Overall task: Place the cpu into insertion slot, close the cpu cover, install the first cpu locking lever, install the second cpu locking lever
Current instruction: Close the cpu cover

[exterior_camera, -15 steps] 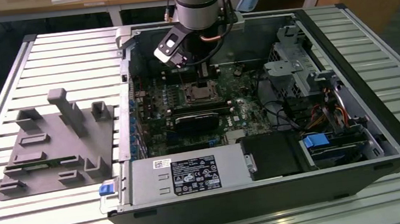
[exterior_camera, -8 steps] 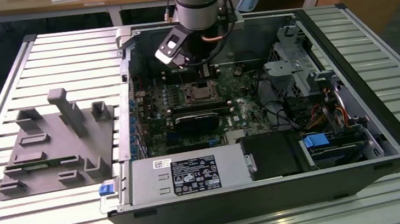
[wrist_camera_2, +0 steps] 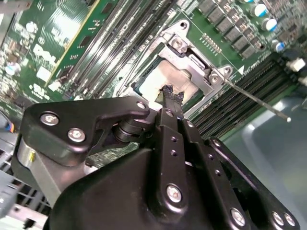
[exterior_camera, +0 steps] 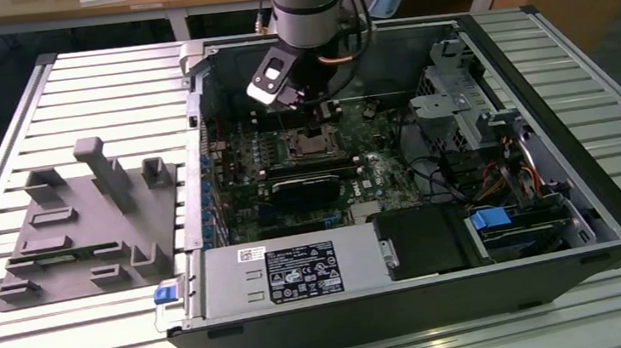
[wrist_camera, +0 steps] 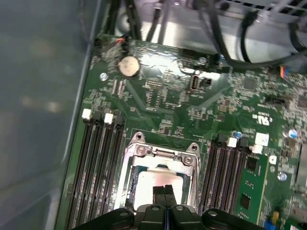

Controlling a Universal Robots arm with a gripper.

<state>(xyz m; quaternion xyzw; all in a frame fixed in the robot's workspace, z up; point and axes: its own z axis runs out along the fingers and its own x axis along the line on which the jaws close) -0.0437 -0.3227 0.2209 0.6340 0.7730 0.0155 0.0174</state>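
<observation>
Claw (wrist_camera: 164,192) closed, empty, tips at chip (wrist_camera: 145,184); chip flat, face up, framed by lowered cover (wrist_camera: 160,154); lever (wrist_camera_2: 254,100) juts diagonally outward.

**Computer case** (exterior_camera: 416,318): lid off, open from above, and the arm comes in through this opening.
**Pincer** (exterior_camera: 307,116): fingers pressed together, low over the socket (exterior_camera: 310,144).
**Around the socket:**
- memory slot rows (wrist_camera: 98,163) close on two sides
- thin lever rod (wrist_camera_2: 254,99) sticking out free beside it
- dark block (exterior_camera: 306,190) just beside it, toward the case's near edge

**Case edges:**
- power supply box (exterior_camera: 286,270) along the near edge
- drive cage (exterior_camera: 457,100) and loose cables (exterior_camera: 436,175) on the exterior view's right side

**Desk** (exterior_camera: 86,84): grey holder (exterior_camera: 87,221) on the exterior view's left part, with bare slats at the far-left corner.
</observation>
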